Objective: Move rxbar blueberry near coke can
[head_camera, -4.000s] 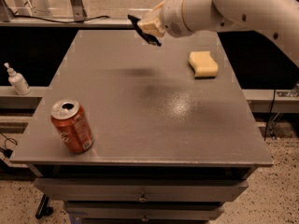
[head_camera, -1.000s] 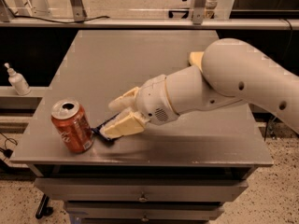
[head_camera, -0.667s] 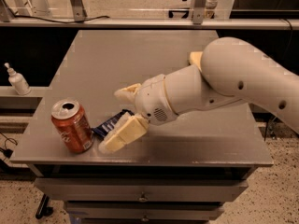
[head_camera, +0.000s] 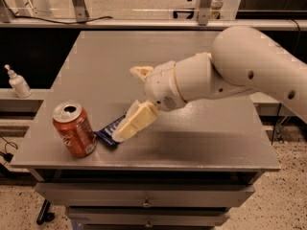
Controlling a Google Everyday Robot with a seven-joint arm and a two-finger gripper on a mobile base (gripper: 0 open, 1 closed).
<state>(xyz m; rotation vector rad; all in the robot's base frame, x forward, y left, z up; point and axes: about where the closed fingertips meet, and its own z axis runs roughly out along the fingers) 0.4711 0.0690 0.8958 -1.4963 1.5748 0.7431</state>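
Note:
The coke can, red-orange with a silver top, stands upright near the table's front left corner. The rxbar blueberry, a dark navy-blue wrapper, lies flat on the table just right of the can, almost touching its base. My gripper hovers right above the bar with its pale fingers spread apart and empty; the lower finger overlaps the bar's right end in this view. The white arm reaches in from the right.
The grey table has its front edge close below the can and bar. A small white pump bottle stands on a ledge to the left. The arm hides the table's right middle.
The gripper came down from the back of the table to the can, let go of the bar beside it, spread its fingers and lifted slightly up and right.

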